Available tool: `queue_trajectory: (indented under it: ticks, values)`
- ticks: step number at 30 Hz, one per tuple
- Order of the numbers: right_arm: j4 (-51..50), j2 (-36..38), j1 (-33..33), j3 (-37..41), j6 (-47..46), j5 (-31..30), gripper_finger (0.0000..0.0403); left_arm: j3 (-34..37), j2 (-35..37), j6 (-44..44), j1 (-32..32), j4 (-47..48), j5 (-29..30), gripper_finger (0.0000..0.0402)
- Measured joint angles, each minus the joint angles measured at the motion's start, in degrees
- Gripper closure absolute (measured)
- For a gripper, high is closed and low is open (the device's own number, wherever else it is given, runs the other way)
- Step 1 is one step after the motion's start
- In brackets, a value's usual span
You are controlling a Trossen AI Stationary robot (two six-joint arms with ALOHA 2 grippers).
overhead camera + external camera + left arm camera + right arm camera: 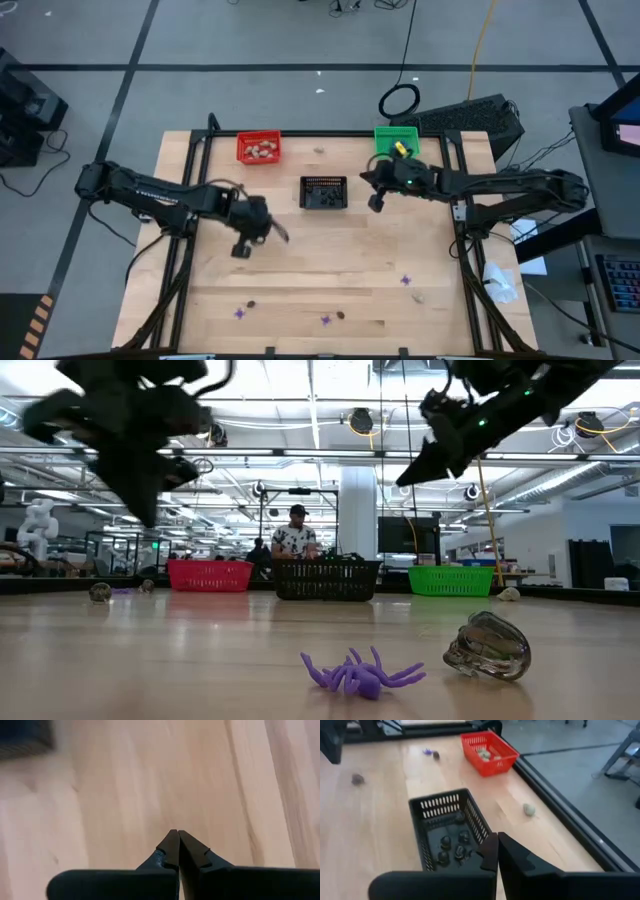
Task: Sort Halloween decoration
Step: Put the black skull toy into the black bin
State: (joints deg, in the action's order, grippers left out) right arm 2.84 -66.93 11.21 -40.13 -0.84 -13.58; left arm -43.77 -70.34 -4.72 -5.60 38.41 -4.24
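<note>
Halloween trinkets lie loose on the wood near the table's near edge: a purple spiky one (325, 320) (360, 675), another purple one (239, 313), a third (405, 281), dark bits (340, 315) and a pale lump (419, 296). A glossy dark lump (488, 645) rests beside the purple one in the low view. Dark bits sit in the black basket (450, 827). My left gripper (241, 250) (178, 832) is shut and hovers over bare wood at centre-left. My right gripper (375, 203) (496, 836) is shut, raised just right of the black basket (323, 193).
A red basket (259, 148) (489, 750) holding pale lumps and a green basket (396, 140) stand along the far edge. One pale lump (529, 809) lies near the far edge. A person stands in the room beyond the table. Bare wood spans the table's middle.
</note>
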Motion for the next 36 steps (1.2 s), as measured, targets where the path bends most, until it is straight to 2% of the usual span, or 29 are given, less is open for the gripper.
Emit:
queue_trajectory:
  ticks: [5,11,16,20,26,30,36]
  values:
    - [0.1,3.9,-1.0,1.4,0.2,0.0,0.0402,0.0,-1.1,3.8,-7.3,3.4,3.7,0.0384]
    - [0.1,4.3,-2.1,1.6,0.2,0.0,0.0402,0.0,-4.4,4.4,-12.0,4.7,6.1,0.0306]
    - [0.4,4.3,-2.1,1.6,0.3,0.0,0.0403,0.0,-8.6,-2.9,-14.5,7.9,11.7,0.0239]
    - [1.0,4.3,-2.1,1.6,0.6,0.0,0.0403,0.0,-11.1,-8.3,-15.2,6.2,15.4,0.0208]
    - [1.0,4.3,-2.1,1.6,0.6,0.1,0.0403,0.4,-15.0,-11.7,-15.0,6.1,15.6,0.0201]
    - [1.1,4.3,-2.2,1.6,0.6,0.1,0.0403,0.6,-17.2,-12.1,-15.0,5.9,18.3,0.0202]
    - [1.4,4.3,-2.3,1.6,0.6,0.1,0.0403,0.5,-18.5,-12.2,-14.0,5.7,17.1,0.0239]
